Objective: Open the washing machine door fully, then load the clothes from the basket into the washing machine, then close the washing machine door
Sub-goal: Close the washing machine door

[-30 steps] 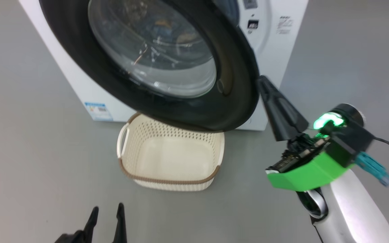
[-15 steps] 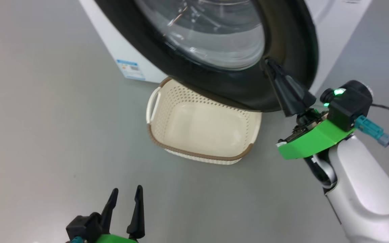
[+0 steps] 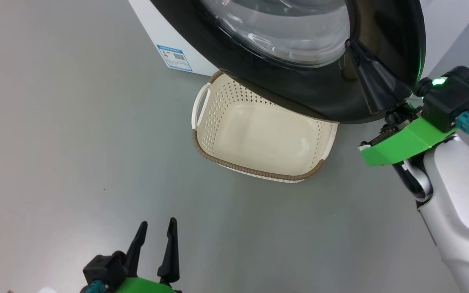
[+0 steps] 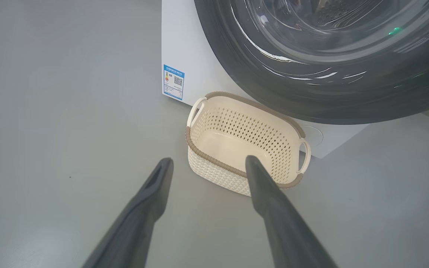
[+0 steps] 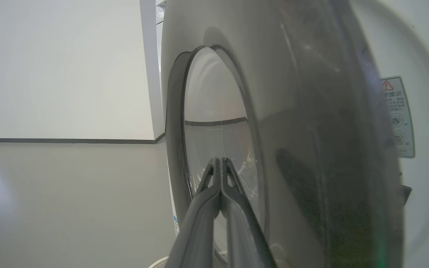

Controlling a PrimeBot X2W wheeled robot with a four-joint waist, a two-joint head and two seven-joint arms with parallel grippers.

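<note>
Nearest us, at seven o'clock in the head view, the left end effector (image 3: 158, 223) hangs over the floor (image 3: 75, 142), fingers (image 3: 170, 248) spread and pointing to twelve. Beyond it the basket (image 3: 218, 110) sits on the floor holding nothing, its long axis running ten to four and its far end under the washing machine door (image 3: 299, 93). At two o'clock the right end effector (image 5: 220, 160), pressed together, seems to touch the door's outer face near its free edge. We judge loading done and closing in hand. The door stands ajar from the washing machine (image 4: 179, 37), facing roughly six o'clock, not yet latched. We cannot make out the clothes through the glass (image 3: 283, 36).
</note>
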